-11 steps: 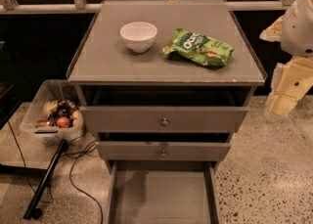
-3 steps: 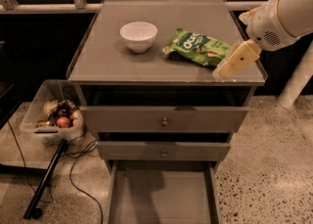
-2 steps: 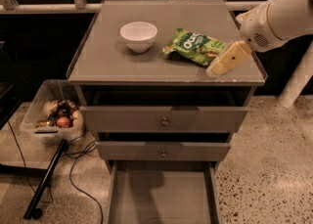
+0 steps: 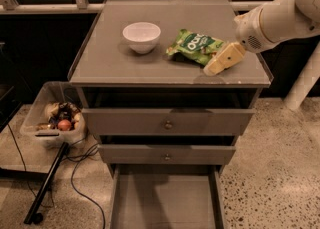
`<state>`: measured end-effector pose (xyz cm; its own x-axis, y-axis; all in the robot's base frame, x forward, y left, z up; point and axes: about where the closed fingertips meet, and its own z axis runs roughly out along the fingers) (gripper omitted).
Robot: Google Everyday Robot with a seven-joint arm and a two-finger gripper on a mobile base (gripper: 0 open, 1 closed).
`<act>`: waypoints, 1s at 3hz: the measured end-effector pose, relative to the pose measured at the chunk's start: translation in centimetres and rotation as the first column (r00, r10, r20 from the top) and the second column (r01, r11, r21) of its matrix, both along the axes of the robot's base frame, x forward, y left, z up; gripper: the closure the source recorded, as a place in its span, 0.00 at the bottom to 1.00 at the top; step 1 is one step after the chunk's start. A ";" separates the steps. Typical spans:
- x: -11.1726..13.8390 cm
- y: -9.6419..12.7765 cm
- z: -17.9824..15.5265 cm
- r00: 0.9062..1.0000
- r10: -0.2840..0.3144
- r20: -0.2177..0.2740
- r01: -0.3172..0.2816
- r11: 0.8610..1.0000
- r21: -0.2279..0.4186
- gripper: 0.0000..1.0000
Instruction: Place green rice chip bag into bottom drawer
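The green rice chip bag [image 4: 195, 45] lies flat on the grey cabinet top [image 4: 110, 63], right of the white bowl [image 4: 142, 36]. My gripper [image 4: 220, 62] hangs from the white arm coming in from the right. It sits low over the cabinet top, at the bag's right end, with its cream fingers pointing down-left. The bottom drawer [image 4: 165, 198] is pulled out at the foot of the cabinet and its flat grey floor is bare.
Two upper drawers [image 4: 167, 122] with small round knobs stand slightly out above the bottom drawer. A clear plastic bin [image 4: 52, 118] of objects sits on the floor at the left, with a black pole and cables beside it. A white post stands at the right.
My arm has come in from the right of the cabinet and lowered leftward until the gripper is at the bag's right end. The bag and the bowl have not moved.
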<state>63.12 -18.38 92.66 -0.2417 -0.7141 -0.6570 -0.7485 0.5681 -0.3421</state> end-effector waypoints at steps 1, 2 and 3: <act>1.6 -0.2 -0.3 1.000 -0.009 0.009 0.009 1.000 0.014 0.00; 4.3 -0.4 -2.0 1.000 -0.013 -0.007 0.013 1.000 0.008 0.00; 6.3 0.0 -3.2 1.000 0.016 -0.022 -0.016 1.000 0.015 0.00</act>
<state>69.46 -18.38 89.45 -0.2446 -0.7081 -0.6624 -0.7649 0.5607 -0.3169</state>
